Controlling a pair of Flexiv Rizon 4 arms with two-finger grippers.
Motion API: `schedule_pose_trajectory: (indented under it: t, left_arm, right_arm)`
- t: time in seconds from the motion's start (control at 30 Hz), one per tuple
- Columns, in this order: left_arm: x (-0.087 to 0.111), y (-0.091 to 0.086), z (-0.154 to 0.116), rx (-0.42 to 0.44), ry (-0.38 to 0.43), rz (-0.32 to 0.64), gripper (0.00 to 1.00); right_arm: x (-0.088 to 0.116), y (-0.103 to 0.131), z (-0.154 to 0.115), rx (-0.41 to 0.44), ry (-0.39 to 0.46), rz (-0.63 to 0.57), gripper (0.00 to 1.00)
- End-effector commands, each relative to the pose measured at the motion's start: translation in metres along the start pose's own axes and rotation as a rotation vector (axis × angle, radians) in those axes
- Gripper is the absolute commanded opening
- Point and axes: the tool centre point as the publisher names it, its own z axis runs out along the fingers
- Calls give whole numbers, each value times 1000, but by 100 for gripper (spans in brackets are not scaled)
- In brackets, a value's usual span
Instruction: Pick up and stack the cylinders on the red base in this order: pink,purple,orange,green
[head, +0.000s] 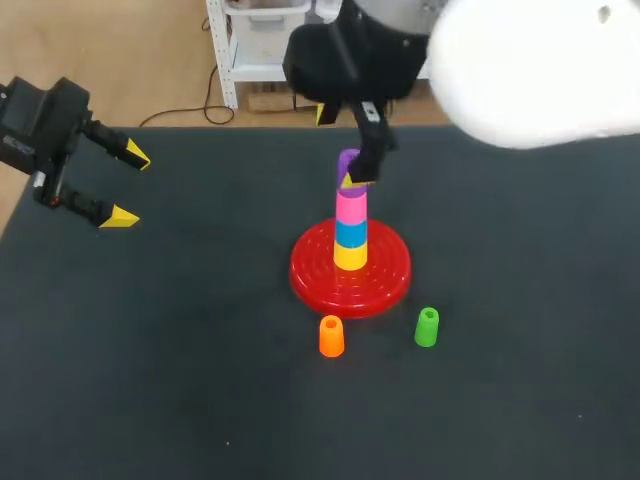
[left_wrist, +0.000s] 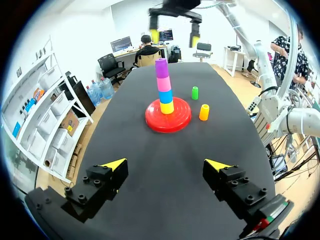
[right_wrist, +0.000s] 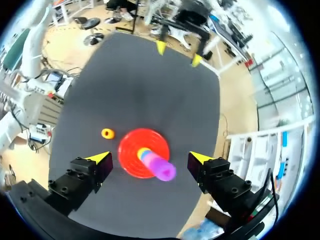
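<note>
The dark table (head: 150, 380) carries a red base (head: 312, 278) near its middle. Just nearer stand an orange cylinder (head: 331, 336) and, right of it, a green cylinder (head: 426, 327), both seemingly upright.

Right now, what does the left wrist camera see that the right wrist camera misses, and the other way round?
Only the left wrist view shows the green cylinder beyond the red base. It also shows the tower from the side, with the right gripper open above it. Only the right wrist view shows the tower from above, purple on top, and the left gripper open far beyond it. Both show the base, the tower and the orange cylinder.
</note>
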Motion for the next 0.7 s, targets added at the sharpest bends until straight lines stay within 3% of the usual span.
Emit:
schedule_pose_trajectory:
  t: [0.03, 0.33, 0.43, 0.7]
  left_arm:
    - [1, -1, 0, -2, -1, 1, 100]
    - [1, -1, 0, -2, -1, 1, 100]
    - [1, -1, 0, -2, -1, 1, 100]
    - [1, -1, 0, -2, -1, 1, 100]
  right_arm:
    - [-6, 38, -3, 26, -17, -29, 100]
    - [-11, 65, 42, -37, 38, -78, 100]
    - [-10, 73, 63, -85, 77, -82, 100]
    - [-8, 88, 97, -199, 86, -48, 100]
